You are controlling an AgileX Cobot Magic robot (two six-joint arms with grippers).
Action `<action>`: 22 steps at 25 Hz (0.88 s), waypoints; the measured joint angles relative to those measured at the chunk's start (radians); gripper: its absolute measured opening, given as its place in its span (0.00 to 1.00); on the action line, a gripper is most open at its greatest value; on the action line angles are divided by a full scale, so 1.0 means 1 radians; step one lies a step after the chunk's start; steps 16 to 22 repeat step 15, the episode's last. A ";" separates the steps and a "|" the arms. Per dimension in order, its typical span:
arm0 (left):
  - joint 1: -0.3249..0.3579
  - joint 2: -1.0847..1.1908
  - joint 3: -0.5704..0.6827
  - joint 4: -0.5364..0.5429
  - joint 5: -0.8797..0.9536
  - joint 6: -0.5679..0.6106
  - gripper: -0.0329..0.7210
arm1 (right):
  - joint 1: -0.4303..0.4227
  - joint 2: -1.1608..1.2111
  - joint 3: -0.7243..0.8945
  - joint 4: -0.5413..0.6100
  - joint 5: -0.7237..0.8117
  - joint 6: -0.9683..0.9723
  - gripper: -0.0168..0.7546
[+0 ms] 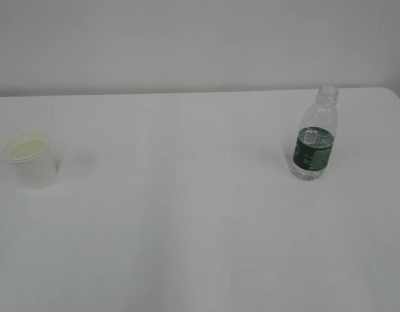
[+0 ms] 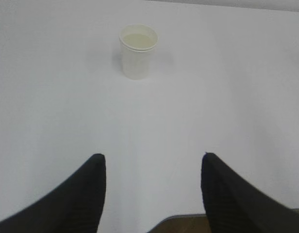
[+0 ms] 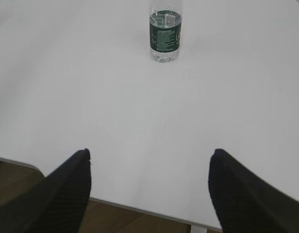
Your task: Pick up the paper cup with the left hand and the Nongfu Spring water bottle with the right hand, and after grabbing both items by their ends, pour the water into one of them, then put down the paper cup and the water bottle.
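The white paper cup (image 1: 31, 159) stands upright at the table's left side; in the left wrist view the paper cup (image 2: 138, 51) is far ahead of my open left gripper (image 2: 153, 158). The Nongfu Spring water bottle (image 1: 315, 140), clear with a dark green label and no cap, stands upright on the right. Water shows through its lower wall. In the right wrist view the bottle (image 3: 165, 33) is far ahead of my open right gripper (image 3: 149, 154). Both grippers hang near the table's front edge, holding nothing. Neither gripper appears in the exterior view.
The white table (image 1: 187, 214) runs back to a pale wall. Its front edge (image 3: 140, 208) shows under the right gripper, with brown floor below. A rounded table corner (image 2: 183, 217) lies between the left fingers.
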 joint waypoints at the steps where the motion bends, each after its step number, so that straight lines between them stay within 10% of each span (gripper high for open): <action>1: 0.000 0.000 0.000 0.000 0.000 0.000 0.63 | 0.000 0.000 0.000 0.000 0.000 0.000 0.76; 22: 0.000 0.000 0.000 0.000 -0.004 0.000 0.63 | 0.000 0.000 0.000 0.000 0.000 0.000 0.76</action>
